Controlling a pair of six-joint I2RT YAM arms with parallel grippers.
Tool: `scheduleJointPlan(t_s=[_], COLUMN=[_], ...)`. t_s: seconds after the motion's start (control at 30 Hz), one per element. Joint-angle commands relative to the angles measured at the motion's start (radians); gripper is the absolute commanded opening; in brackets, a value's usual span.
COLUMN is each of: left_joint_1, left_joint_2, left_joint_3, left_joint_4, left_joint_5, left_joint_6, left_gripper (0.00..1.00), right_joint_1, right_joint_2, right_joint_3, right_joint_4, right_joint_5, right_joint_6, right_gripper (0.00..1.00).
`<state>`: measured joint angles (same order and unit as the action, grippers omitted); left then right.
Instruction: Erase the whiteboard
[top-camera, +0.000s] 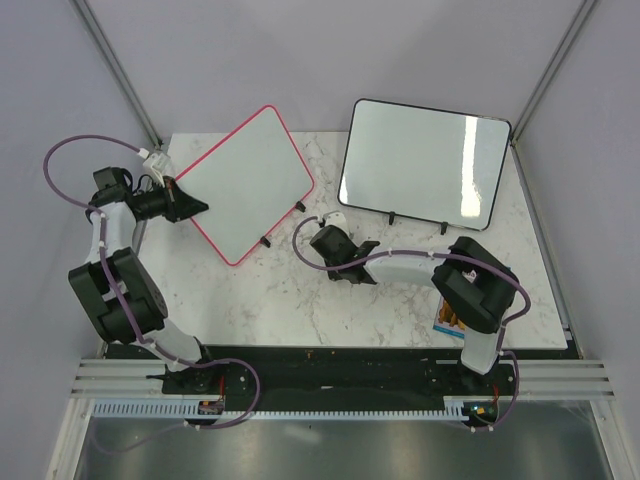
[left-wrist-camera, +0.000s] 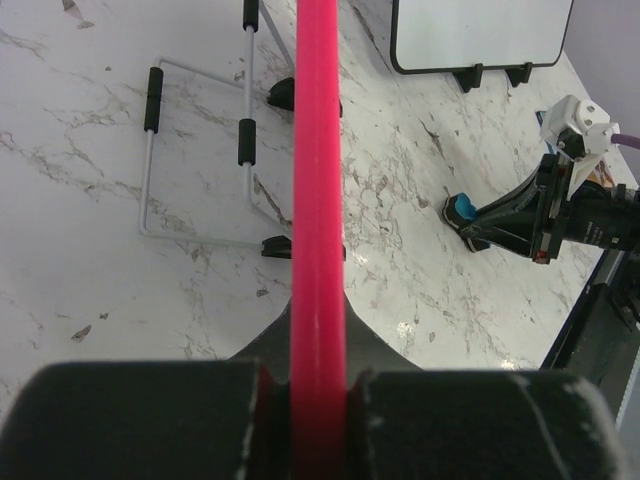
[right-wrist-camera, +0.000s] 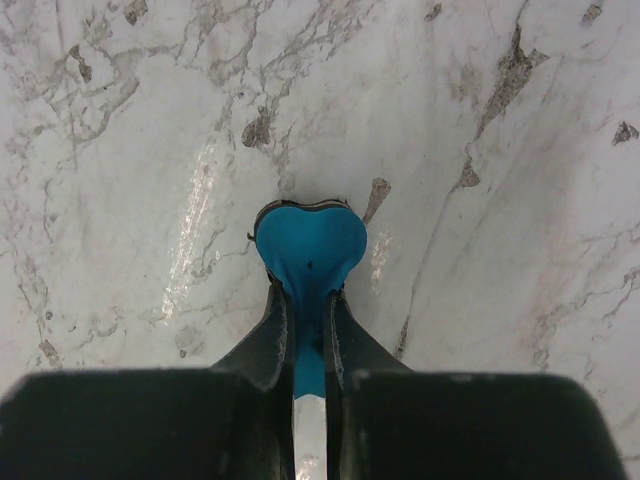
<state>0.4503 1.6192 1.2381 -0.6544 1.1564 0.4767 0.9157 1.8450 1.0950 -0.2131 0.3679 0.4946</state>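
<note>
Left end effector (left-wrist-camera: 318, 385) clamped narrow on the pink frame of the whiteboard (top-camera: 245, 180), gripping its left corner. The board sits tilted at the back-left of the marble bench (top-camera: 300, 300), propped on a wire stand (left-wrist-camera: 200, 150) that shows beneath it in the left wrist view. Right end effector (right-wrist-camera: 308, 300) pinched tight on a small blue pad (right-wrist-camera: 308, 245), tip down at the bench surface, near the board's lower right edge but apart from it. Black-framed whiteboard (top-camera: 425, 165) stands back-right.
</note>
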Motion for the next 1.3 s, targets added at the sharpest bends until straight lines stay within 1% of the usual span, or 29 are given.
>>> scheduleJointPlan(t_s=[0.0, 0.03, 0.2, 0.23, 0.3, 0.4, 0.43, 0.53, 0.63, 0.87, 1.0, 1.03, 1.13, 1.27], left_joint_1=[-0.032, -0.032, -0.032, -0.032, -0.032, -0.032, -0.030, -0.030, -0.027, -0.016, -0.007, -0.007, -0.002, 0.010], left_joint_2=[0.033, 0.034, 0.048, 0.059, 0.068, 0.087, 0.093, 0.097, 0.091, 0.091, 0.097, 0.097, 0.094, 0.091], left_joint_3=[0.011, 0.012, 0.017, 0.018, 0.021, 0.021, 0.024, 0.018, 0.011, 0.004, -0.002, -0.003, -0.017, -0.034], left_joint_4=[-0.110, -0.108, -0.099, -0.099, -0.097, -0.088, -0.088, -0.076, -0.065, -0.057, -0.057, -0.057, -0.056, -0.051], left_joint_5=[0.028, 0.028, 0.003, -0.006, -0.007, -0.011, -0.014, -0.020, -0.046, -0.093, -0.109, -0.116, -0.133, -0.152], left_joint_6=[-0.036, -0.036, -0.046, -0.046, -0.052, -0.064, -0.066, -0.069, -0.066, -0.023, 0.013, 0.020, 0.049, 0.079], left_gripper=[0.02, 0.02, 0.02, 0.02, 0.04, 0.09, 0.12, 0.15, 0.18, 0.24, 0.33, 0.38, 0.44, 0.48], right_joint_1=[0.029, 0.031, 0.046, 0.046, 0.049, 0.052, 0.054, 0.058, 0.061, 0.061, 0.061, 0.061, 0.064, 0.063], right_joint_2=[0.020, 0.023, 0.042, 0.042, 0.037, 0.034, 0.034, 0.025, 0.011, -0.033, -0.059, -0.064, -0.090, -0.124], right_joint_3=[-0.058, -0.063, -0.089, -0.099, -0.113, -0.141, -0.145, -0.162, -0.170, -0.190, -0.204, -0.211, -0.227, -0.239], right_joint_4=[-0.012, -0.009, -0.005, -0.005, 0.012, 0.038, 0.041, 0.049, 0.052, 0.052, 0.054, 0.052, 0.057, 0.061], right_joint_5=[-0.021, -0.035, -0.043, -0.050, -0.070, -0.095, -0.095, -0.093, -0.087, -0.069, -0.055, -0.052, -0.043, -0.034], right_joint_6=[0.068, 0.070, 0.081, 0.084, 0.099, 0.107, 0.107, 0.110, 0.110, 0.111, 0.113, 0.113, 0.110, 0.108], right_gripper=[0.02, 0.04, 0.10, 0.13, 0.16, 0.26, 0.33, 0.41, 0.46, 0.50, 0.53, 0.56, 0.59, 0.63])
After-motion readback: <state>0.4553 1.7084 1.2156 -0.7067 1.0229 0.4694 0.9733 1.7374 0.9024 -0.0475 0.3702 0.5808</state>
